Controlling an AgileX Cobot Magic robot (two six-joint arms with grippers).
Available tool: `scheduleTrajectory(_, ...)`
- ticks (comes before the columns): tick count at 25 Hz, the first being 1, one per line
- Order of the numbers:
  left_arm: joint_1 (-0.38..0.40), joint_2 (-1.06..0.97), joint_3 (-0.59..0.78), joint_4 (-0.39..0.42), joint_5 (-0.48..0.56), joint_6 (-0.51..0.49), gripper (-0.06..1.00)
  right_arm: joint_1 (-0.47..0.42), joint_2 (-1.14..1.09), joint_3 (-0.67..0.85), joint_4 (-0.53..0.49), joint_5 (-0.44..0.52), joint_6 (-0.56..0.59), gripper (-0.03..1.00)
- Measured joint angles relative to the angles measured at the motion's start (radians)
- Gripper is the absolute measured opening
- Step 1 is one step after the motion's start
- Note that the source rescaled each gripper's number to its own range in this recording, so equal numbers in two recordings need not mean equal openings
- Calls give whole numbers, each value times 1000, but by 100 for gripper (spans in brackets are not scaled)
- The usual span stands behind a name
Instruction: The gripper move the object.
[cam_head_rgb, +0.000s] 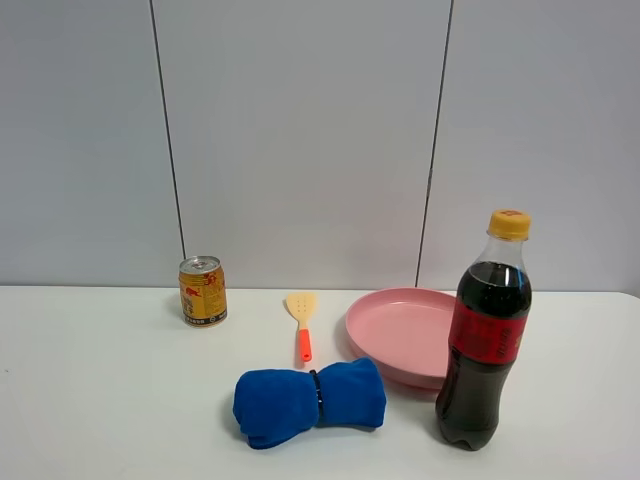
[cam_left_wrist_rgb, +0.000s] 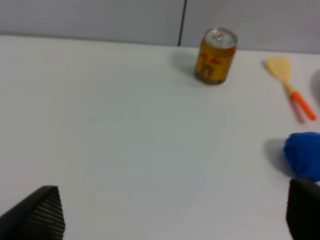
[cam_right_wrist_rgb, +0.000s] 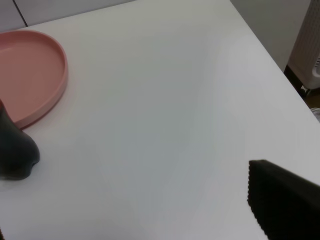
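A tall cola bottle (cam_head_rgb: 483, 340) stands upright on a white table (cam_head_rgb: 110, 400), just in front of a pink plate (cam_head_rgb: 400, 330) and right of a rolled blue cloth (cam_head_rgb: 308, 401). Neither arm shows in the high view. The left gripper (cam_left_wrist_rgb: 170, 215) hangs open over bare table. The right gripper's (cam_right_wrist_rgb: 150, 220) fingers: open. It should probably approach level and grasp the bottle's label band, avoiding tipping.
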Motion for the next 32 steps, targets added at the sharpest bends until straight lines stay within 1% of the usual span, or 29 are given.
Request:
scheduleTrajectory(4, 16, -40, 18, 25, 26, 1, 100, 0, 0, 0, 0, 0, 0, 100)
scheduleTrajectory(8, 17, -74, 35, 86, 52, -21, 100, 0, 0, 0, 0, 0, 0, 100)
scheduleTrajectory(10, 17, -77, 35, 100, 57, -22, 100, 0, 0, 0, 0, 0, 0, 100)
scheduleTrajectory(13, 17, -79, 35, 102, 56, -4, 100, 0, 0, 0, 0, 0, 0, 100)
scheduleTrajectory(21, 17, -79, 35, 104, 56, 0, 100, 0, 0, 0, 0, 0, 0, 100)
scheduleTrajectory(25, 17, -79, 35, 104, 56, 0, 96, 0, 0, 0, 0, 0, 0, 100)
scheduleTrajectory(32, 17, -79, 35, 104, 56, 1, 95, 0, 0, 0, 0, 0, 0, 100)
